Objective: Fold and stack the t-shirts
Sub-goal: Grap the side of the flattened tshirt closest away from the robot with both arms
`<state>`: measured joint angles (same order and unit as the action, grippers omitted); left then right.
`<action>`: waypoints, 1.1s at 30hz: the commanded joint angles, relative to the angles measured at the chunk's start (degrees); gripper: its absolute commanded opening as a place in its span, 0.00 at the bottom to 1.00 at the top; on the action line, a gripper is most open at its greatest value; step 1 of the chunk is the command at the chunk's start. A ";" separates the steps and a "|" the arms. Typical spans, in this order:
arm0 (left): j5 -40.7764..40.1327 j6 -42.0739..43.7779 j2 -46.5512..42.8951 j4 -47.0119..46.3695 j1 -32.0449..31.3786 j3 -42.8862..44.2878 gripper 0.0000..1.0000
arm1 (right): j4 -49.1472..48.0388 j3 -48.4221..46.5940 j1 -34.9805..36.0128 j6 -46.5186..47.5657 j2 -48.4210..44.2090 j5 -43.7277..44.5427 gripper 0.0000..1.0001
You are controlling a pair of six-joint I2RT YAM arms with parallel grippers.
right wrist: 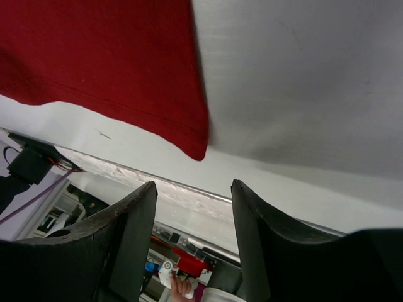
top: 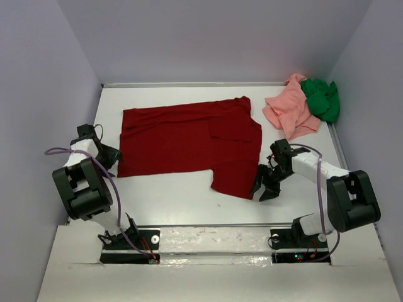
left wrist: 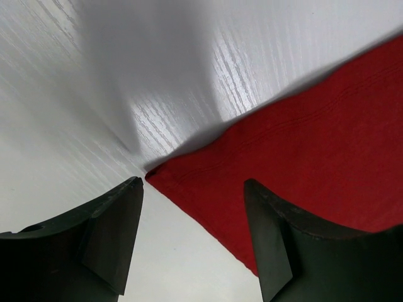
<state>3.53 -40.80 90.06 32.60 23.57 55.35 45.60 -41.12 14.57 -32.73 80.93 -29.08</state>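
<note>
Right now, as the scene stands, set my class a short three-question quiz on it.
1. True or false: the red shirt is crumpled in a heap.
2. Which one touches the pink shirt? A: red shirt. B: green shirt.
3. Fill in: the left gripper and right gripper both stand ____.
Key: 1 false, it lies spread flat; 2 B; 3 open.

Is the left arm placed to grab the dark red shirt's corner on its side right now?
Likely yes. The left gripper is open and low over the table, with a corner of the dark red shirt lying flat in the gap between its fingers. Nothing covers that corner.
</note>
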 commanded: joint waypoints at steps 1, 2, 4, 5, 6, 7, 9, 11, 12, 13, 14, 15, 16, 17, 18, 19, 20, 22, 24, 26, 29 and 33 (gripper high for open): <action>0.25 0.45 0.02 -0.96 -0.28 -0.95 0.74 | -6.39 1.04 -0.33 -1.72 0.99 -1.77 0.56; 0.25 0.45 0.37 -1.22 -0.28 -0.95 0.74 | -6.93 1.31 -0.33 -1.98 1.42 -1.94 0.56; 0.16 0.45 1.25 -1.40 -0.28 -0.86 0.73 | -8.77 2.01 -0.33 -2.42 2.04 -2.03 0.56; 0.16 0.54 1.52 -1.49 -0.28 -0.77 0.73 | -9.30 2.10 -0.33 -2.77 2.22 -2.03 0.56; 0.16 0.54 1.69 -1.49 -0.28 -0.69 0.73 | -9.74 2.19 -0.33 -2.95 2.39 -1.95 0.56; 0.16 0.63 1.96 -1.57 -0.28 -0.34 0.73 | -10.62 2.10 -0.33 -3.13 3.00 -2.03 0.56; -0.19 0.98 2.13 -1.40 -0.28 0.02 0.72 | -11.41 2.19 -0.33 -3.39 4.06 -2.30 0.56; -0.36 1.24 2.40 -1.31 -0.19 0.54 0.72 | -12.55 2.45 -0.33 -3.48 5.20 -2.21 0.55; -0.63 1.33 2.57 -1.05 -0.28 0.72 0.72 | -12.91 2.45 -0.33 -3.74 5.38 -2.03 0.55; -0.54 1.42 2.66 -1.05 -0.19 0.98 0.72 | -13.69 2.45 -0.33 -4.00 5.56 -1.86 0.52; -0.63 1.51 2.75 -1.31 -0.28 1.07 0.72 | -13.96 2.36 -0.33 -4.44 5.91 -1.60 0.49; -0.54 1.60 2.84 -1.48 -0.28 1.16 0.72 | -14.31 2.19 0.19 -4.71 6.08 -1.51 0.47; -0.54 1.60 3.01 -1.66 -0.28 1.16 0.72 | -14.84 2.10 0.81 -5.06 6.35 -1.51 0.46; -0.54 1.60 3.19 -1.84 -0.28 1.16 0.72 | -14.93 1.84 0.81 -5.41 6.96 -1.51 0.46; -0.54 1.68 3.45 -2.27 -0.28 1.16 0.72 | -15.02 1.66 1.60 -5.59 7.23 -1.42 0.46; -0.45 1.68 3.98 -2.45 -0.28 1.07 0.72 | -15.02 1.49 1.60 -5.68 7.40 -1.24 0.46; -0.45 1.68 4.24 -2.89 -0.28 0.99 0.72 | -14.93 1.40 2.13 -5.85 7.67 -1.15 0.46; -0.28 1.60 4.68 -3.33 -0.28 0.81 0.72 | -14.84 1.14 2.13 -5.85 7.84 -0.98 0.43; -0.10 1.42 4.77 -3.68 -0.28 0.63 0.72 | -14.49 0.70 2.13 -5.77 8.54 -0.89 0.33; -0.10 1.42 4.86 -3.77 -0.28 0.55 0.72 | -14.40 0.61 2.13 -5.77 8.99 -0.89 0.25; -0.10 1.51 5.12 -3.51 -0.28 0.81 0.72 | -13.70 -0.01 2.66 -5.33 9.60 -0.72 0.07; -0.19 1.51 5.12 -3.59 -0.28 1.07 0.71 | -12.30 -1.06 2.66 -4.89 9.69 -0.45 0.00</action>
<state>3.46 -39.90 94.41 29.56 23.57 55.27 33.01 -39.99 16.60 -38.54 89.93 -31.81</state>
